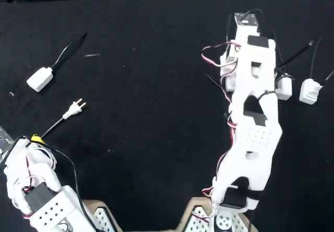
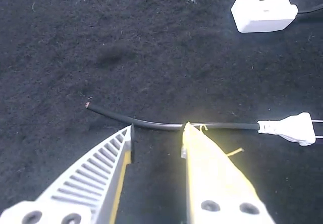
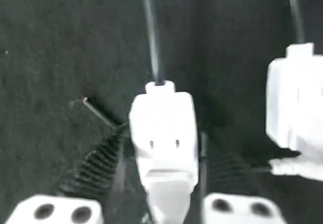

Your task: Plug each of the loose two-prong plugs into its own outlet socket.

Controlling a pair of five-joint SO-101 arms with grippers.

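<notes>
A loose white two-prong plug (image 1: 74, 108) lies at the left on its black cord (image 2: 151, 124), prongs pointing away from a white outlet socket (image 1: 40, 79). My left gripper (image 2: 156, 128) is open, its white and yellow fingertips straddling that cord behind the plug (image 2: 291, 128); the socket (image 2: 262, 12) lies farther off. At the right, my right gripper (image 3: 161, 148) is opening around a white plug (image 3: 169, 193) that sits against a white socket (image 3: 162, 118). A second socket (image 3: 298, 103) lies beside it with a plug (image 3: 298, 166) at its face.
The black table (image 1: 151, 112) is open in the middle. The right arm (image 1: 255, 132) stretches up the right side over the two sockets (image 1: 310, 91). A bare cord end (image 3: 86, 102) lies beside the right gripper.
</notes>
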